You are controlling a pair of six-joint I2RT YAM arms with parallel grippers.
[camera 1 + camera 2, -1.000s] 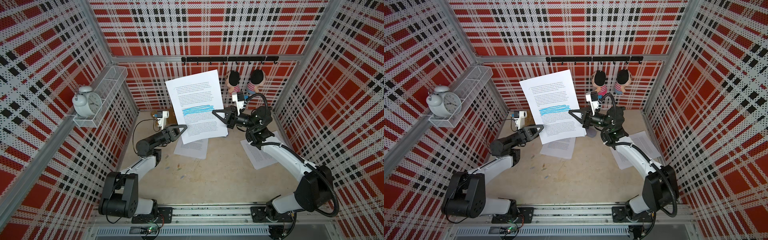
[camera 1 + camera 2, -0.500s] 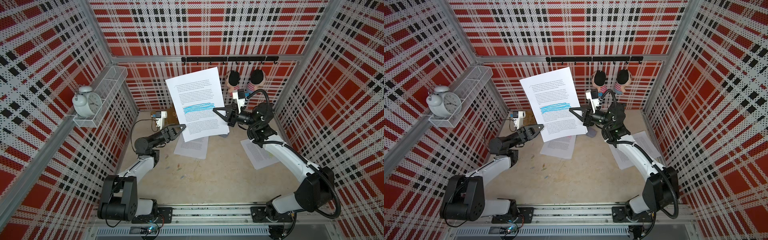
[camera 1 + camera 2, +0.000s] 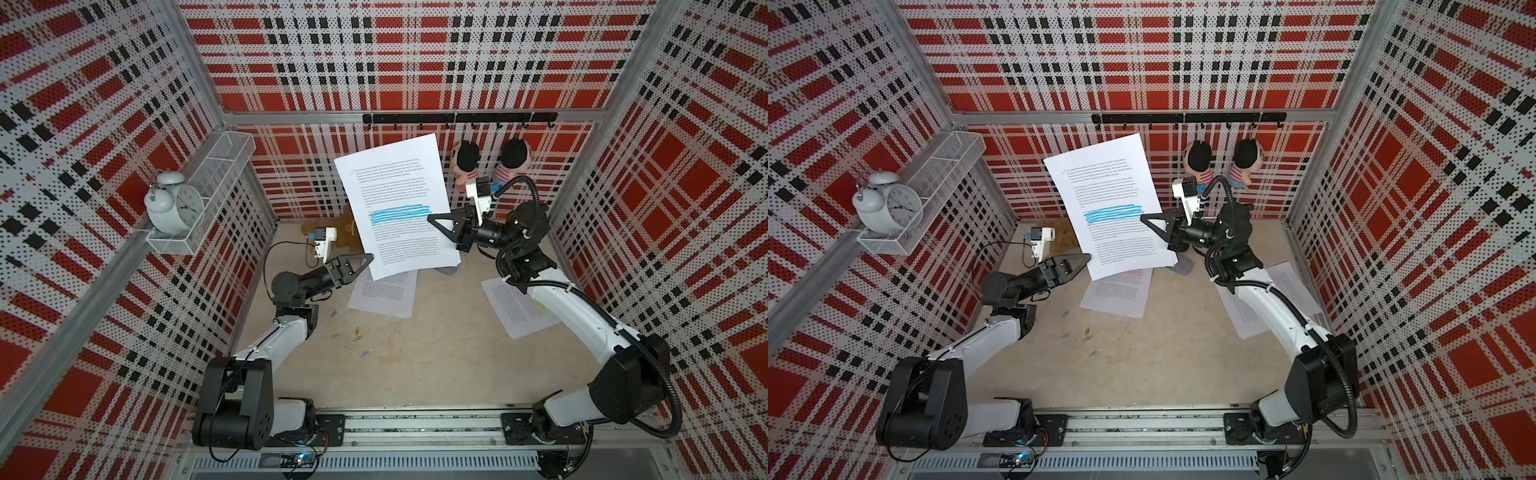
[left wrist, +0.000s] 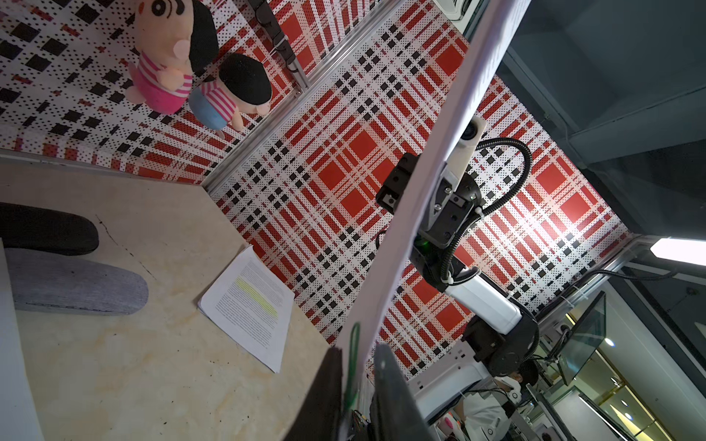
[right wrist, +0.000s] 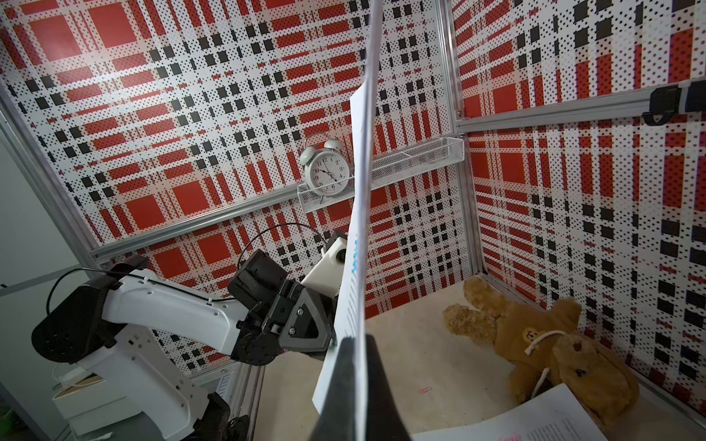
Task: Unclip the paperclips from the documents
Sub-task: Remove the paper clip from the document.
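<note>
At the lower corner of the lifted blue-highlighted document (image 3: pixel 399 208), a green bent-wire paperclip (image 4: pixel 353 355) sits between the narrowed fingers of the left gripper (image 3: pixel 370 257). The right gripper (image 3: pixel 430 216) clamps the sheet's side edge. Below lies a mottled beige tabletop (image 3: pixel 436 357), enclosed by perforated plaid walls (image 3: pixel 374 54).

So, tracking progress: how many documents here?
3: blue-highlighted document raised in the right end effector; pink-highlighted document flat beneath it; yellow-highlighted document flat on table, right side.

And the left gripper (image 3: pixel 367 260) is closing around the green paperclip (image 4: pixel 354 353) at the lower-left corner of the blue-highlighted document (image 3: pixel 397 183)! The right gripper (image 3: pixel 433 217) has carried that sheet a touch higher in the frame.
</note>
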